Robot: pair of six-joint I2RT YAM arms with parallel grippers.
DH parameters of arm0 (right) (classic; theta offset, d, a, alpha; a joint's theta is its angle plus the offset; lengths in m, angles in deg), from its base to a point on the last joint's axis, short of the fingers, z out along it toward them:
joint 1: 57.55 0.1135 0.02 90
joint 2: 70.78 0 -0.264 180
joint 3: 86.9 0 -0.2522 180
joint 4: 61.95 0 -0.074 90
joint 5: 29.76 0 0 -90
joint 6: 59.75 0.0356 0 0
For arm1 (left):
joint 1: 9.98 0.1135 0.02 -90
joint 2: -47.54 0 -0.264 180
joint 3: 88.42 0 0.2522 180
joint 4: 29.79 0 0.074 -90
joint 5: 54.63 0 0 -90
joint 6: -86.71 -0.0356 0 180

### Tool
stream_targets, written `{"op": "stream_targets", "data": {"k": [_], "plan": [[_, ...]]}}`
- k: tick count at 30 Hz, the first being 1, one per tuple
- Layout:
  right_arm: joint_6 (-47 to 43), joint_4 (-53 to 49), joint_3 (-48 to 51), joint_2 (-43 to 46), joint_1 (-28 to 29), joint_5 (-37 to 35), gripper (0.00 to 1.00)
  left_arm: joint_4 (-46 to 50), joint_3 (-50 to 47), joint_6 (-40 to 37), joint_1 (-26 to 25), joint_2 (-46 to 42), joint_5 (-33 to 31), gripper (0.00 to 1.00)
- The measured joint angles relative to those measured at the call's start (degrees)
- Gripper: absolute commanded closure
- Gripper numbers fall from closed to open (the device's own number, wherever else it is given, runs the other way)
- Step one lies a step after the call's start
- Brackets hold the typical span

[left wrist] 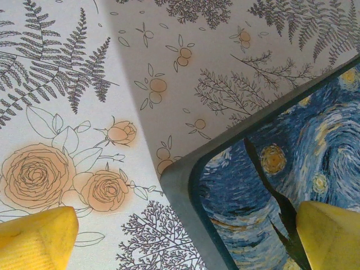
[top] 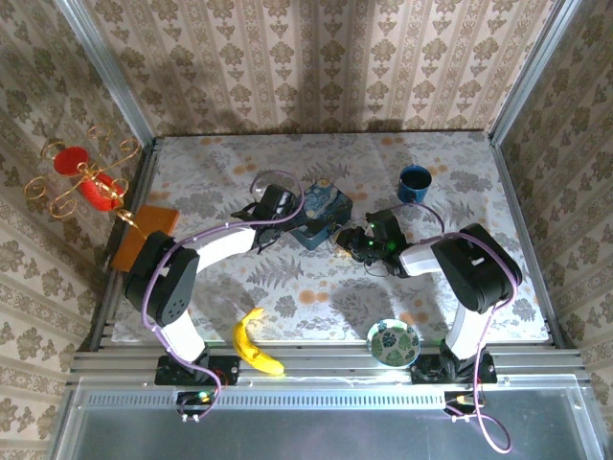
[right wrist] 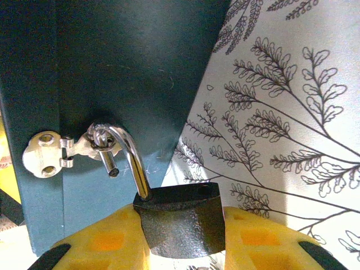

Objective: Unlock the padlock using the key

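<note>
Above the floral tabletop [left wrist: 84,56], a corner of the starry-night tin [left wrist: 315,157] sits between our wide-spread, empty left fingers [left wrist: 34,239]. Our right fingers [right wrist: 107,244] pinch the padlock [right wrist: 180,225] by its dark body, its shackle [right wrist: 132,157] hooked through the tin's hasp [right wrist: 50,154] just beyond their tips.

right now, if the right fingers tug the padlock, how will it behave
Probably stiff and dense: the padlock looks like solid metal. Its textured body should hold in the fingers. The shackle hooks the hasp, so a tug may swivel it or drag the tin.
</note>
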Motion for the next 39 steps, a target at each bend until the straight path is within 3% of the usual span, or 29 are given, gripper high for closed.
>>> {"op": "stream_targets", "data": {"k": [39], "plan": [[4.74, 5.66, 0.94, -0.85, -0.07, -2.58, 1.00, 2.23, -0.33, -0.33, 0.04, -1.42, 0.70, 0.00]]}}
